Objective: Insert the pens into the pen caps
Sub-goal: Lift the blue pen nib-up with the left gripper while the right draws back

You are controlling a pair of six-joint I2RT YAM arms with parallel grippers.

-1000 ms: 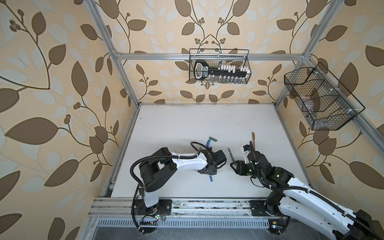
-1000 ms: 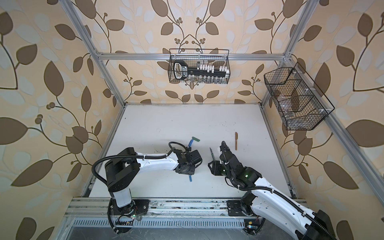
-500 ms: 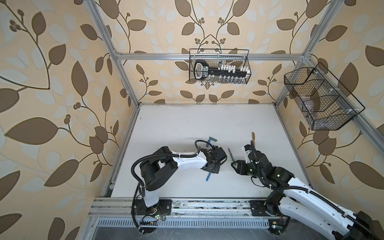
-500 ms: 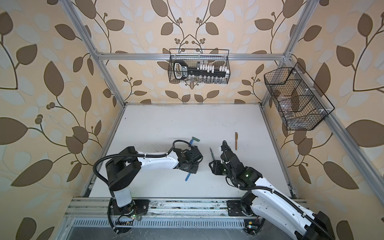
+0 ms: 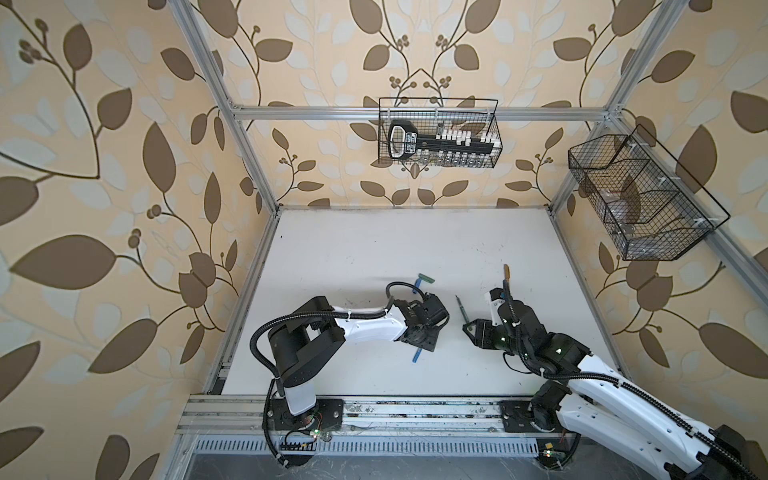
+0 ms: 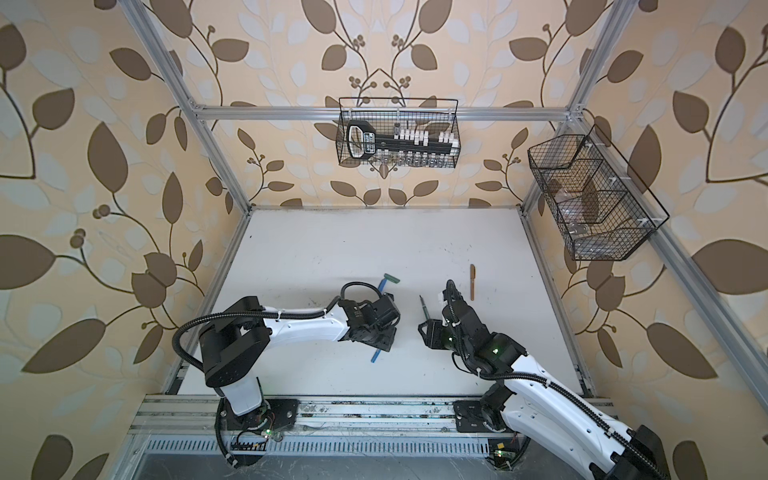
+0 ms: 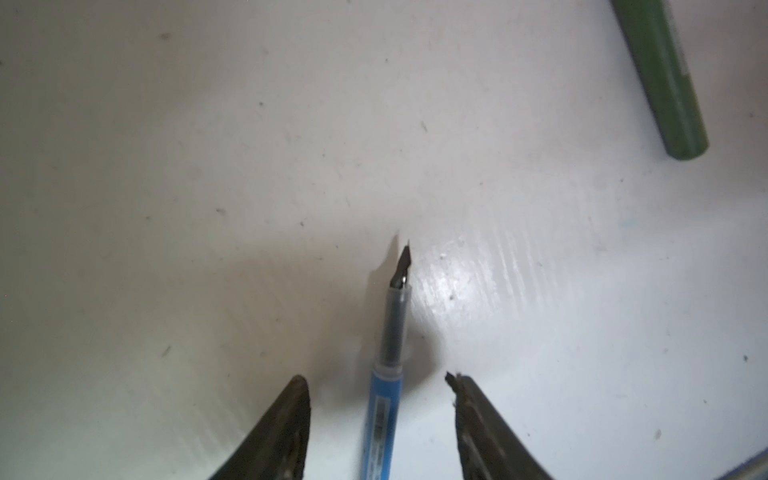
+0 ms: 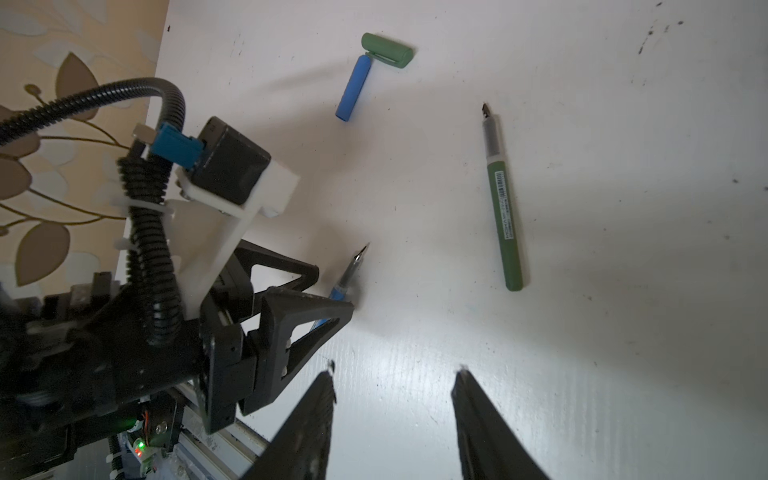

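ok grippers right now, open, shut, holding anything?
Left gripper: open, astride the blue pen, not gripping it.
Right gripper: open, empty.

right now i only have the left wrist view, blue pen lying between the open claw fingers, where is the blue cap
Observer: The blue cap lies on the table, farther toward the back wall than the left claw, with one end against the green cap.
Operator: is the right claw carrying anything
Observer: No. The right claw is open, with nothing between its fingers.
Operator: and the third pen
Observer: The orange-brown pen lies by itself, to the right of the green pen and nearer the back in both top views.
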